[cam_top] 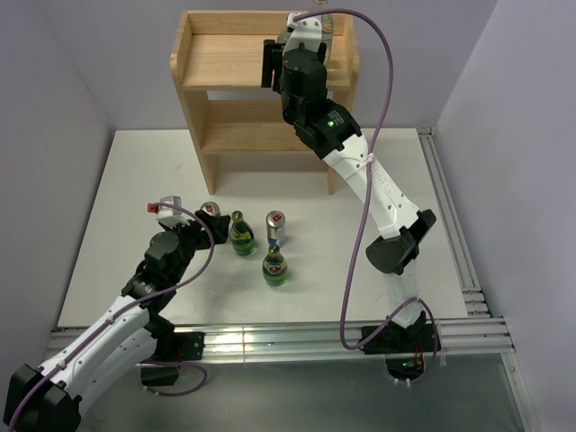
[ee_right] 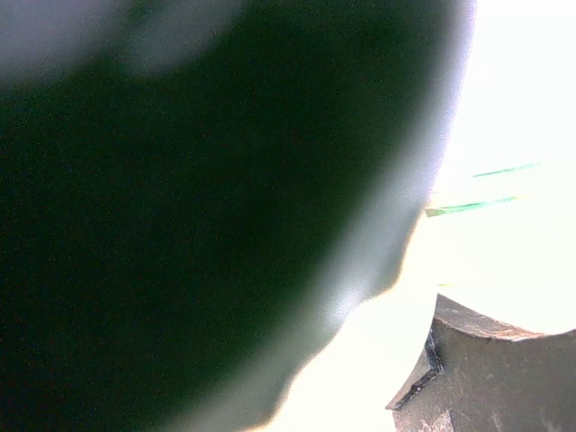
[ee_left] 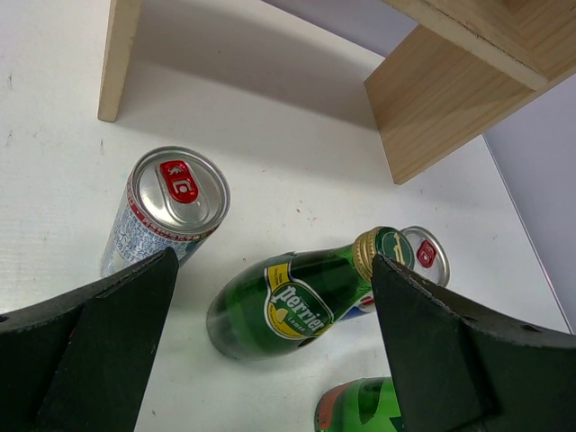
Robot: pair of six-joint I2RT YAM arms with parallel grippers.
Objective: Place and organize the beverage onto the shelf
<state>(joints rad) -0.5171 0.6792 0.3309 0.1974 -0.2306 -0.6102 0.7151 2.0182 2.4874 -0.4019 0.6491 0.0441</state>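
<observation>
The left hand is spread wide and holds nothing. Just in front of it on the table stand a can and a green bottle, both upright. The right hand is far off, up at the shelf top. I cannot tell if it pinches anything. The left arm is nearer.

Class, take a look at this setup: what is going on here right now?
Two robot arms are stocking a wooden shelf with drinks. The right gripper is up at the top board, next to what looks like a clear bottle; whether it grips that bottle cannot be told. The left gripper hangs open above the table, where the near can, the far can, one green bottle and the other green bottle stand upright, not yet shelved.
</observation>
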